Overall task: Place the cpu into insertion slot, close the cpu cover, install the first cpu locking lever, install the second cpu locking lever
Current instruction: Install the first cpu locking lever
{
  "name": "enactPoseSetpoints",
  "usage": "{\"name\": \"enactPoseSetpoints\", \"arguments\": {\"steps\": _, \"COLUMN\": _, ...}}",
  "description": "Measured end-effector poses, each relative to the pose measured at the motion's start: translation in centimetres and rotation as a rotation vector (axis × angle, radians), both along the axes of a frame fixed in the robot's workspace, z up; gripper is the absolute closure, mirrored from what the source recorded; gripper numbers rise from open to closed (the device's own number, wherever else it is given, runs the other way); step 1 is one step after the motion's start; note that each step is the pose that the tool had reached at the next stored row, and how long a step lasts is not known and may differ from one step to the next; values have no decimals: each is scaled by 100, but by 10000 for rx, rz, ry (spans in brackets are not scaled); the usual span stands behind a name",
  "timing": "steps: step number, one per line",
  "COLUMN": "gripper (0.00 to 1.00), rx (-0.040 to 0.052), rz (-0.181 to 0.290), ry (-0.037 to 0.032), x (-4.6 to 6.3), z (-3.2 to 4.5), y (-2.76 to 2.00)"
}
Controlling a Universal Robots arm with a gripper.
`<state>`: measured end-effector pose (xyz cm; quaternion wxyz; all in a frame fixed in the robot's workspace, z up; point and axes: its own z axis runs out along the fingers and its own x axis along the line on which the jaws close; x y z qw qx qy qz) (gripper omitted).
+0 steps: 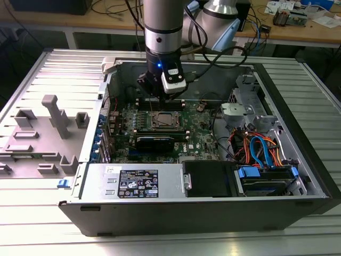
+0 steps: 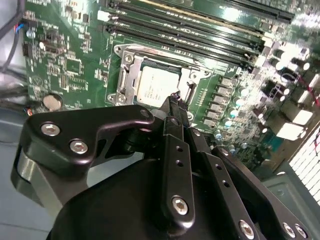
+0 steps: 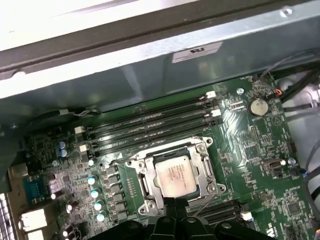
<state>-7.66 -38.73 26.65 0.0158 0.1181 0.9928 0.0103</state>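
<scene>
The cpu (image 3: 173,172), framed by the cpu cover (image 3: 202,167) mid-way across the motherboard (image 3: 260,150) beneath the gripper (image 2: 175,102), whose jaws are drawn together on nothing, is judged light, stiff, fragile, and best gripped by opposite edges.

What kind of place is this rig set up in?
Likely a robotics lab or workshop: an open PC case sits on a slotted metal table, a robot arm hangs over it, and wooden benches behind carry cables.

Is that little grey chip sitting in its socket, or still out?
In. The chip lies flat inside the socket in the first wrist view.
</scene>
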Motion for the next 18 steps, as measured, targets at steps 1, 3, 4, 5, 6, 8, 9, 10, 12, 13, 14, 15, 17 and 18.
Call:
{"name": "enactPoseSetpoints", "arguments": {"steps": 1, "gripper": 89, "rx": -1, "rz": 302, "ry": 1, "x": 0, "z": -2, "y": 0}}
{"name": "enactPoseSetpoints", "arguments": {"steps": 3, "gripper": 89, "rx": -1, "rz": 847, "ry": 1, "x": 0, "z": -5, "y": 0}}
{"name": "enactPoseSetpoints", "arguments": {"steps": 4, "gripper": 89, "rx": -1, "rz": 1025, "ry": 1, "x": 0, "z": -6, "y": 0}}
{"name": "enactPoseSetpoints", "arguments": {"steps": 5, "gripper": 89, "rx": 0, "rz": 1193, "ry": 0, "x": 0, "z": -7, "y": 0}}
{"name": "enactPoseSetpoints", "arguments": {"steps": 6, "gripper": 89, "rx": 1, "rz": 1223, "ry": 0, "x": 0, "z": -7, "y": 0}}
{"name": "enactPoseSetpoints", "arguments": {"steps": 8, "gripper": 89, "rx": 1, "rz": 1227, "ry": 0, "x": -1, "z": -7, "y": 0}}
{"name": "enactPoseSetpoints", "arguments": {"steps": 9, "gripper": 89, "rx": 1, "rz": 1227, "ry": -1, "x": -4, "z": -8, "y": 0}}
{"name": "enactPoseSetpoints", "arguments": {"steps": 10, "gripper": 89, "rx": 2, "rz": 1251, "ry": -2, "x": -20, "z": -9, "y": -1}}
{"name": "enactPoseSetpoints", "arguments": {"steps": 12, "gripper": 89, "rx": 1, "rz": 1434, "ry": -1, "x": -39, "z": -12, "y": 0}}
{"name": "enactPoseSetpoints", "arguments": {"steps": 13, "gripper": 89, "rx": -1, "rz": 1622, "ry": 0, "x": -39, "z": -13, "y": 0}}
{"name": "enactPoseSetpoints", "arguments": {"steps": 14, "gripper": 89, "rx": -1, "rz": 1827, "ry": 0, "x": -40, "z": -15, "y": 0}}
{"name": "enactPoseSetpoints", "arguments": {"steps": 15, "gripper": 89, "rx": -1, "rz": 2084, "ry": 0, "x": -40, "z": -17, "y": 0}}
{"name": "enactPoseSetpoints", "arguments": {"steps": 17, "gripper": 89, "rx": -1, "rz": 2498, "ry": 0, "x": -39, "z": -19, "y": 0}}
{"name": "enactPoseSetpoints", "arguments": {"steps": 18, "gripper": 89, "rx": 1, "rz": 2515, "ry": -1, "x": -40, "z": -19, "y": 0}}
